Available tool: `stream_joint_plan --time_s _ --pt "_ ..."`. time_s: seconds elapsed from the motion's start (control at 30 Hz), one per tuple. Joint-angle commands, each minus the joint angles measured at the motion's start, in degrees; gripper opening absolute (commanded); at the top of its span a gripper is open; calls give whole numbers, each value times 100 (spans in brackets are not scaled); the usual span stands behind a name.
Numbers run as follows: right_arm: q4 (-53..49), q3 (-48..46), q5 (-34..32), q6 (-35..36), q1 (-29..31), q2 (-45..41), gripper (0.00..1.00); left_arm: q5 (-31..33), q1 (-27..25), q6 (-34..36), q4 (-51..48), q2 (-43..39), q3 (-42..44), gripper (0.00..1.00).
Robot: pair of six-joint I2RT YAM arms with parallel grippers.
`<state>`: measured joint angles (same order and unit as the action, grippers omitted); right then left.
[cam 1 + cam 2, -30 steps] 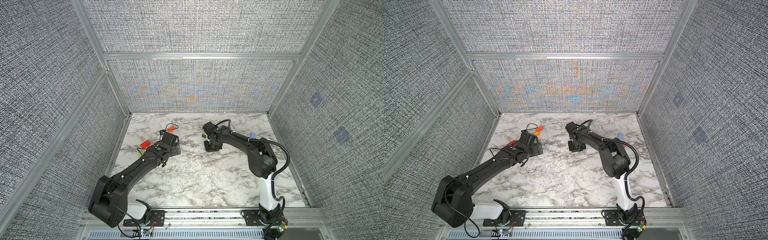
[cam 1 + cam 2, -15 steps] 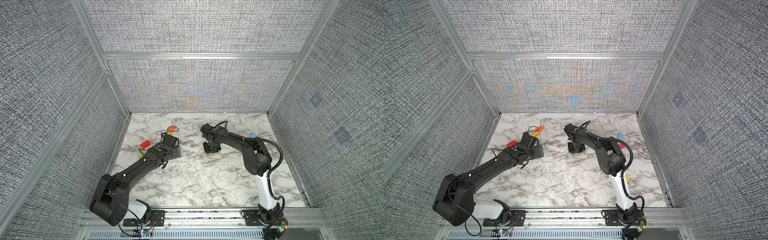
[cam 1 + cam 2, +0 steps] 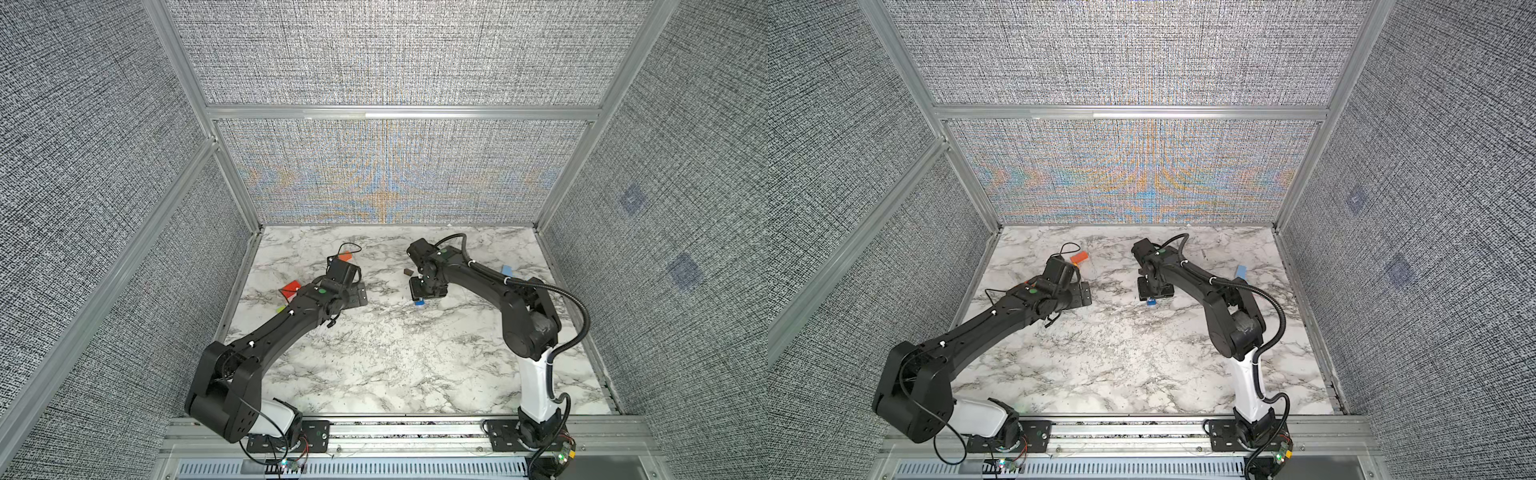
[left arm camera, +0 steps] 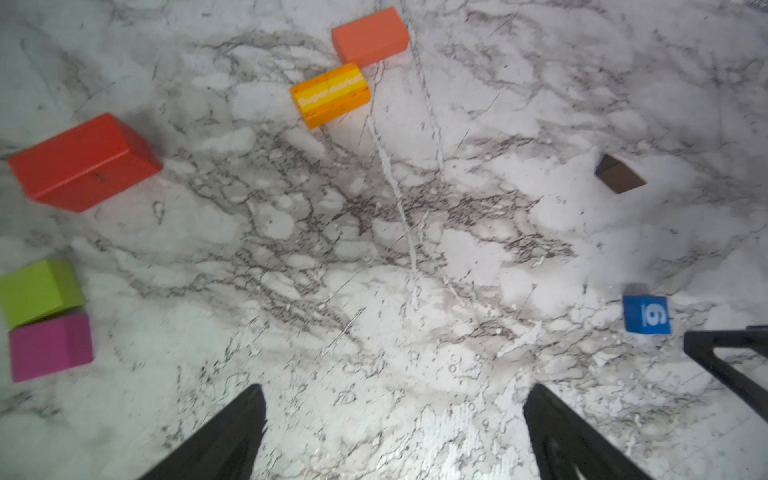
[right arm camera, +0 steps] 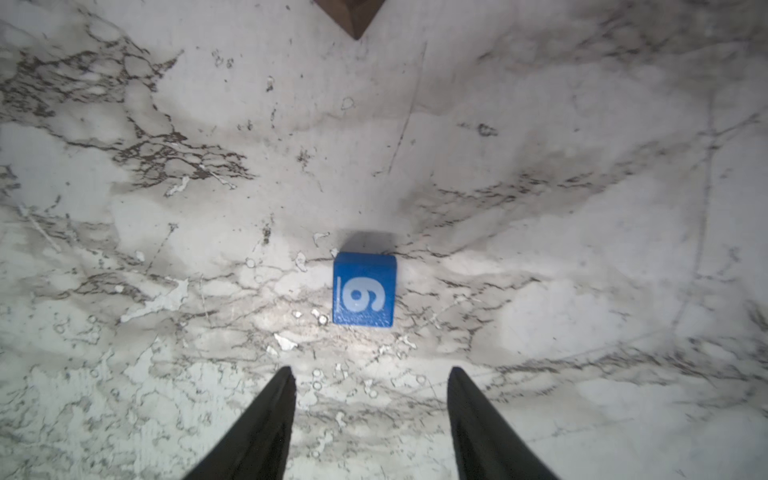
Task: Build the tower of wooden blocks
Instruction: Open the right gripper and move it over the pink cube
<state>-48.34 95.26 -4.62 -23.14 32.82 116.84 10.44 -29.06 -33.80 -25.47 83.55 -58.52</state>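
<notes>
The wood blocks lie singly on the marble table; the tower is not in view. A blue cube [image 5: 363, 291] marked 6 rests on the table just beyond my right gripper [image 5: 372, 374], which is open with nothing between its fingers. In both top views this cube [image 3: 419, 303] [image 3: 1151, 302] peeks out under the right wrist. A dark brown cube [image 3: 407, 272] [image 4: 619, 174] lies a little farther back. My left gripper [image 4: 397, 390] is open wide over bare marble. Beyond it lie a red block [image 4: 83, 162], an orange block [image 4: 370, 36] and a striped orange-yellow block [image 4: 330, 94].
A green block [image 4: 39, 291] and a pink block [image 4: 50, 347] sit side by side, touching, near the left arm. A light blue block [image 3: 508, 270] [image 3: 1241, 271] lies at the right, behind the right arm. Grey mesh walls enclose the table on three sides.
My right gripper has gone from shut to open, and the blue cube now stands free on the table. The left arm has barely shifted.
</notes>
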Motion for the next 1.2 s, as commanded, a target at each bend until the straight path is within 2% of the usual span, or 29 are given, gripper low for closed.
stream_joint_plan --time_s 0.0,0.27,0.43,0.57,0.83,0.9,1.17 --pt "-118 -249 -136 33 -262 -338 61 -266 4 189 -99 309 -397 99" --pt "544 -1590 -65 -32 -1641 -1495 61 -628 -157 276 114 1319 -1396 99" --pt "752 -2045 -47 -176 -2511 -1685 61 -613 -352 338 57 2073 -2172 99" --pt "931 -2331 -283 -303 -3057 -1693 62 -607 -473 374 142 2542 -2549 99" --pt "1358 -2490 141 -530 -3885 -1466 67 -664 -514 470 450 2663 -2446 99" --pt "1376 -2347 249 -584 -3972 -1263 68 -607 -514 506 527 2600 -2313 99" --pt "1323 -1919 -54 -714 -4051 -806 69 -543 -517 541 727 2377 -1847 99"
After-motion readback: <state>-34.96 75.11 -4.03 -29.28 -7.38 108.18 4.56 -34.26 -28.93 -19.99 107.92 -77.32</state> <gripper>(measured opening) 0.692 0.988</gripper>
